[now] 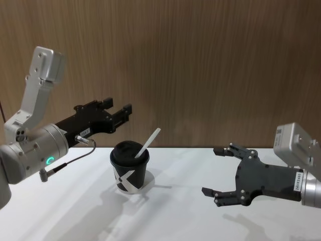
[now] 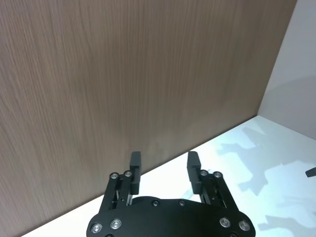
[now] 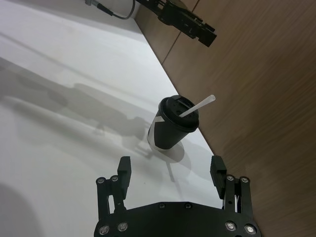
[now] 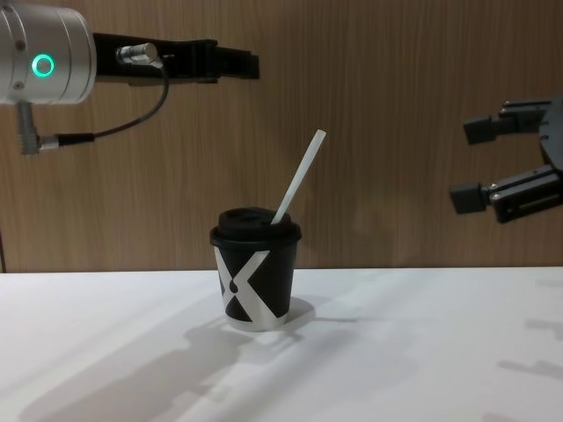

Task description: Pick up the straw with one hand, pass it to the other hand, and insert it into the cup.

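Observation:
The black cup (image 1: pixel 129 170) (image 4: pixel 256 277) (image 3: pixel 171 131) with its white X stands upright on the white table. The white straw (image 1: pixel 149 142) (image 4: pixel 300 174) (image 3: pixel 198 106) sticks out of its lid, leaning to the right. My left gripper (image 1: pixel 119 114) (image 4: pixel 251 63) (image 2: pixel 164 161) hangs open and empty above and behind the cup, to its left. My right gripper (image 1: pixel 214 170) (image 4: pixel 466 162) (image 3: pixel 170 167) hovers open and empty well to the right of the cup, apart from it.
A brown wood-grain wall (image 1: pixel 200 65) runs close behind the table. A cable (image 1: pixel 75 155) dangles from the left arm near the cup. Bare white tabletop (image 4: pixel 396 352) lies in front of and beside the cup.

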`<state>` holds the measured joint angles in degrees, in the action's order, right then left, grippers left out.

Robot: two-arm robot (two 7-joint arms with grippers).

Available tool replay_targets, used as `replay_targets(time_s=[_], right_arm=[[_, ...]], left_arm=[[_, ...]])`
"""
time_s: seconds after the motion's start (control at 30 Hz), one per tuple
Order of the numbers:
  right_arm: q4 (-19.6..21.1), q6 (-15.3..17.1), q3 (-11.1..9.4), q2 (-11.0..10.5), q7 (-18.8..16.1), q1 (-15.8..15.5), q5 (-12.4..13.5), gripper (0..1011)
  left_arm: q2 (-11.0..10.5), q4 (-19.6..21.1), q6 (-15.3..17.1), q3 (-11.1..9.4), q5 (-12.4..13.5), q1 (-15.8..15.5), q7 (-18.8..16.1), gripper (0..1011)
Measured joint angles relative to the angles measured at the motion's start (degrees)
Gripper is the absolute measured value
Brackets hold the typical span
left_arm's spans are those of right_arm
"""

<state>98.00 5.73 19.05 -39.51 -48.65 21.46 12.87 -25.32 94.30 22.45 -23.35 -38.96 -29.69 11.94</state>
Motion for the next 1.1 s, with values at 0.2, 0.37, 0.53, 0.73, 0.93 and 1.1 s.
replay_targets(time_s=[0.2, 0.37, 0.53, 0.73, 0.93, 1.1], right_arm=[[0.0, 0.01, 0.0, 0.0, 0.02, 0.03, 0.05, 1001], [0.0, 0.19, -0.18, 0.36, 0.58, 0.38, 0.42, 1001], [-0.1, 0.9, -0.89, 1.44, 2.04, 1.09, 1.32, 1001], [-0.3, 1.87, -1.87, 3.08, 3.96, 1.88, 2.63, 1001], [-0.41, 3.18, -3.16, 5.31, 6.55, 2.6, 4.52, 1001], [-0.37, 4.55, -4.3, 7.41, 9.28, 2.91, 6.35, 1001]], left_arm=[[0.03, -0.03, 0.01, -0.02, 0.04, -0.01, 0.12, 742], [-0.14, -0.2, -0.6, -0.14, 0.05, 0.23, 1.09, 874], [-0.67, -0.73, -2.51, -0.52, -0.02, 0.8, 3.35, 1003], [-1.14, -1.5, -6.34, -0.92, -0.17, 2.04, 6.42, 1003], [-1.13, -2.25, -10.37, -1.06, -0.22, 3.56, 8.67, 1003], [-0.76, -2.85, -13.51, -1.11, -0.08, 4.57, 10.08, 1003]])
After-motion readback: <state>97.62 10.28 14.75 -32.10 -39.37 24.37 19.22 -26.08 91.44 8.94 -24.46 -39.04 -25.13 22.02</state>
